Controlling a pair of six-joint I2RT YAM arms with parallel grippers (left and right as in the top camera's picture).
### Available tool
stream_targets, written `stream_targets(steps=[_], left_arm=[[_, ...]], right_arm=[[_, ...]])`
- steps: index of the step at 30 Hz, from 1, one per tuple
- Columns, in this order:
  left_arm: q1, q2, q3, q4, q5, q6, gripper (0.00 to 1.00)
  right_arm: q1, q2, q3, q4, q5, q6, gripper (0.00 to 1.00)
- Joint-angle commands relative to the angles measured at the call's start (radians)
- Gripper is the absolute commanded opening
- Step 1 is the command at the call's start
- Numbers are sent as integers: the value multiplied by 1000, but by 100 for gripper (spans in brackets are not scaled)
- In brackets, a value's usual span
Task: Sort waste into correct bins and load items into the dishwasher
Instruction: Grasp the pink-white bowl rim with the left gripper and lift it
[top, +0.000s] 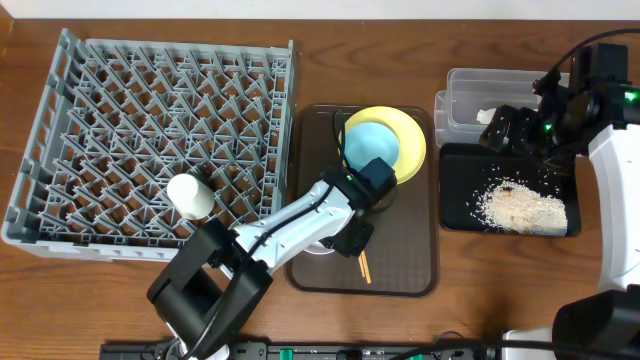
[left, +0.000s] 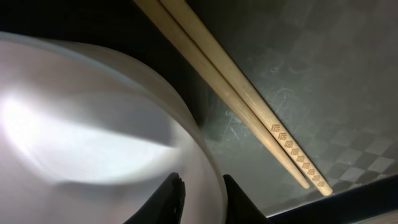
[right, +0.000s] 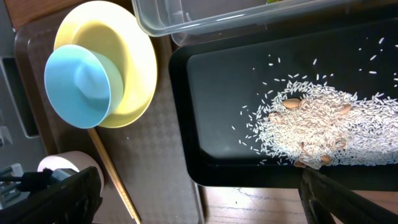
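We see the left gripper closing on the rim of the white bowl, which sits on the brown tray just beside the chopsticks.

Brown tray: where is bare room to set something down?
On the brown tray the right half is bare, between the yellow plate and the near rim, right of the chopsticks. Its left is crowded: left gripper at the white bowl.
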Motion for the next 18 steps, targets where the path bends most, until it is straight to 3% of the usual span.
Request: stream_targets(steps=[1, 18], left_arm=[[0, -43, 26, -4, -17, -1, 21], [-5, -50, 18, 21, -16, -5, 21]], right_arm=[[-8, -24, 11, -2, -8, -16, 99], [-8, -24, 11, -5, -8, -16, 99]])
